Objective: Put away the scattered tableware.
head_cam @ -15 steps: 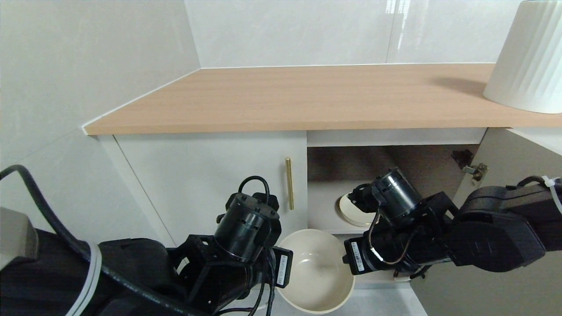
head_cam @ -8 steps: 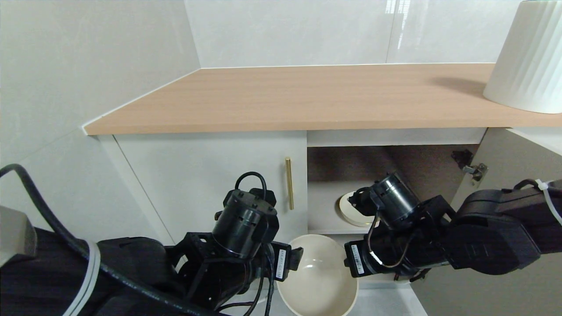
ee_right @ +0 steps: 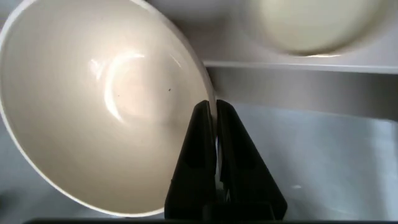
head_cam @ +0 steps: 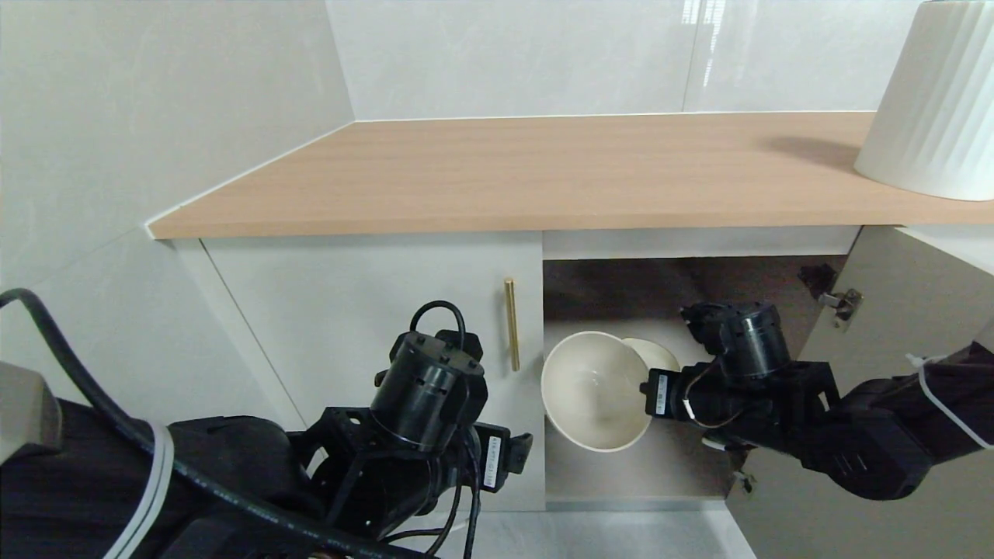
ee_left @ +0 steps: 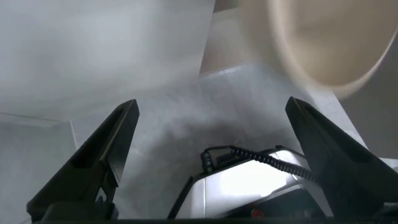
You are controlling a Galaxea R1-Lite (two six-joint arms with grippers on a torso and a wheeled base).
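A cream bowl [head_cam: 594, 392] hangs tilted on its edge in the open cabinet's mouth, its hollow facing out. My right gripper [head_cam: 651, 394] is shut on its rim; in the right wrist view the two fingers [ee_right: 214, 134] pinch the rim of the bowl [ee_right: 106, 106]. Behind it a second cream dish [head_cam: 656, 353] rests on the cabinet shelf, also seen as a pale dish [ee_right: 311, 25]. My left gripper [ee_left: 211, 149] is open and holds nothing, low in front of the closed door, with the bowl [ee_left: 317, 37] beyond it.
The wooden countertop [head_cam: 543, 171] carries a white ribbed vessel [head_cam: 932, 101] at the right. The left cabinet door is closed, with a brass handle [head_cam: 511, 324]. The right door [head_cam: 893, 295] stands open on its hinge [head_cam: 845, 303], close to my right arm.
My right gripper has carried the bowl forward and to the right, from beside the left arm into the cabinet opening, tipping it onto its edge. The left arm has barely moved.
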